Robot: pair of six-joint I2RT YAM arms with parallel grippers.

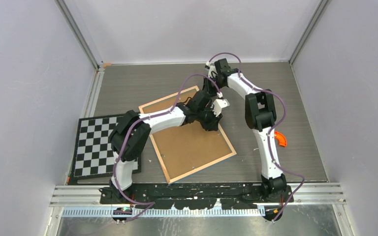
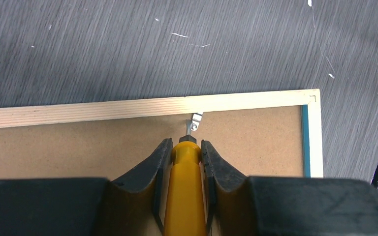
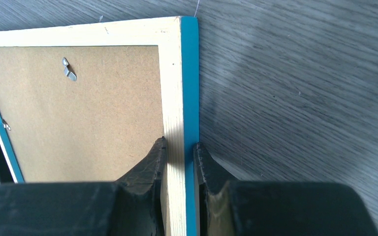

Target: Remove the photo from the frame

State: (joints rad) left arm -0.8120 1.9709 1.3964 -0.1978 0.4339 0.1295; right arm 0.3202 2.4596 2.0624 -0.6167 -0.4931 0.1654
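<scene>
Frame (image 1: pixel 192 142), lying face-down and, I judge, stiff and light, is pinched at its one-o'clock rim by my right gripper (image 3: pixel 179 150), my left gripper (image 2: pixel 186 147) clenching a yellow-handled tool (image 2: pixel 184 196) tipped against the three-o'clock metal tab (image 2: pixel 195 123), photo hidden beneath.

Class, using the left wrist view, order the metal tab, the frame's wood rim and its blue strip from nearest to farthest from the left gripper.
1. Metal tab, just ahead of the left gripper.
2. Wood rim, straight beyond the tab.
3. Blue strip, far to the right.
</scene>
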